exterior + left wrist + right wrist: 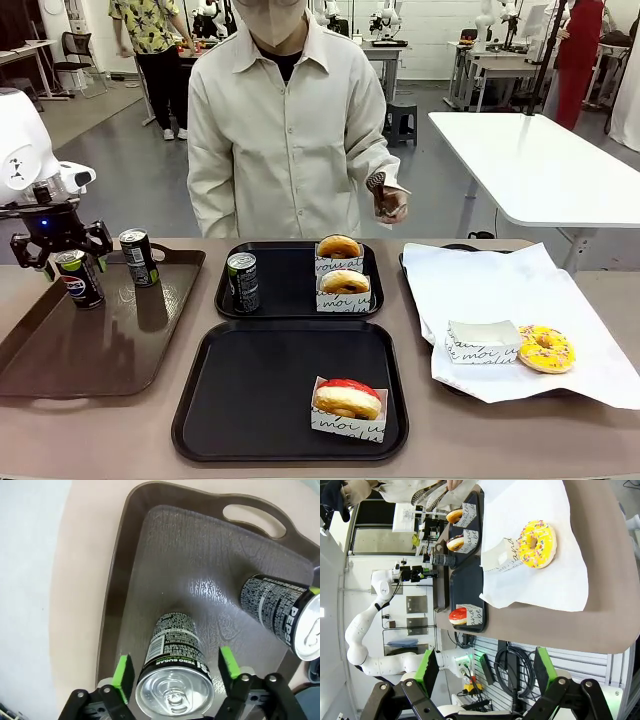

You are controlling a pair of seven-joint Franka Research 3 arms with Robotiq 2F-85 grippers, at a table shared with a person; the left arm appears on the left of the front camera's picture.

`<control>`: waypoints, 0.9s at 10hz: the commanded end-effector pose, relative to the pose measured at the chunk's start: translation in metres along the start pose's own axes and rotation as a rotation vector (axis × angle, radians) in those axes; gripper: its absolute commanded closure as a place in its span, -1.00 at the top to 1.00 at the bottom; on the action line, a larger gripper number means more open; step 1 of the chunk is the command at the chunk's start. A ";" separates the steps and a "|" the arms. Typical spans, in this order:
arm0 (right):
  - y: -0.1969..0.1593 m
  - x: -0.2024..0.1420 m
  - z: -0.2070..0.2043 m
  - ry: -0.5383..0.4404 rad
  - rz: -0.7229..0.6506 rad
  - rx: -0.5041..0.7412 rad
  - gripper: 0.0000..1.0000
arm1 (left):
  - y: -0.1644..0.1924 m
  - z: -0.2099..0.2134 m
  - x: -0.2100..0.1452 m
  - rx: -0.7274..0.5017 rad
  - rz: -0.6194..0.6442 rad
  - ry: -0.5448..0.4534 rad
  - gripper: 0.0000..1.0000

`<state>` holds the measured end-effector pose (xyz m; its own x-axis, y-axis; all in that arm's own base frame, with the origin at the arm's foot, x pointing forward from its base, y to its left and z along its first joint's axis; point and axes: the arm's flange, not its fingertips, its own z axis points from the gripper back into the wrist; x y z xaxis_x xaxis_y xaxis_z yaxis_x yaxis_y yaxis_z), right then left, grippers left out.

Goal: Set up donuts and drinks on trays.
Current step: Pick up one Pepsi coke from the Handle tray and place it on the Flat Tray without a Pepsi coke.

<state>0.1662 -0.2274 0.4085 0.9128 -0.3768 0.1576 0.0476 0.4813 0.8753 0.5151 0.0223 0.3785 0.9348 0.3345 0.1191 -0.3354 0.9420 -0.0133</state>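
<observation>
Reaches in from the left with the left arm, wrist pointed straight down over the far left corner of the brown tray (pixel 110 340). Sets the left gripper (pixel 60 250) around an upright Pepsi can (pixel 78 278), jaws closing onto its upper part, one green pad at either side of the silver top in the left wrist view. Just beside it on the same tray, apart from the grip, a second can (pixel 138 258). Holds the right gripper (pixel 486 667) back off the surface (pixel 480 435), jaws wide with nothing between them, aimed along the white paper (pixel 500 290) with its yellow-sprinkled donut (pixel 546 348) and empty box (pixel 482 340). On the far black tray (pixel 290 290): a third can (pixel 242 282) and two boxed glazed donuts (pixel 339 247). On the near black tray (pixel 250 390): one boxed red-iced donut (pixel 347 398), at the near right. Above the far edge, a person's hand (pixel 390 205) gripping tongs (pixel 377 185).
</observation>
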 end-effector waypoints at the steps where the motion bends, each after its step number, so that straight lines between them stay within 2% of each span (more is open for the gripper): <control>1: 0.000 0.002 -0.002 -0.003 0.019 0.018 1.00 | 0.002 0.005 0.004 -0.026 -0.018 -0.019 -1.00; 2: 0.000 0.002 -0.002 -0.003 0.019 0.018 1.00 | 0.002 0.006 0.006 -0.023 -0.022 -0.019 -0.27; 3: 0.000 0.002 -0.002 -0.003 0.019 0.018 1.00 | 0.003 0.006 0.003 -0.021 -0.026 -0.021 -1.00; 6: 0.000 0.002 -0.002 -0.003 0.019 0.018 1.00 | 0.003 0.019 -0.005 0.011 -0.118 -0.045 -1.00; 7: 0.000 0.002 -0.002 -0.003 0.019 0.018 1.00 | -0.004 0.041 -0.015 0.021 -0.168 -0.021 -0.23; 9: 0.000 0.002 -0.002 -0.003 0.019 0.018 1.00 | -0.015 0.116 -0.068 0.040 -0.307 0.069 -0.23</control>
<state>0.1663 -0.2273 0.4086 0.9129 -0.3765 0.1574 0.0476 0.4814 0.8752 0.4762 -0.0064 0.4476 0.9906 0.1132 0.0766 -0.1162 0.9926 0.0362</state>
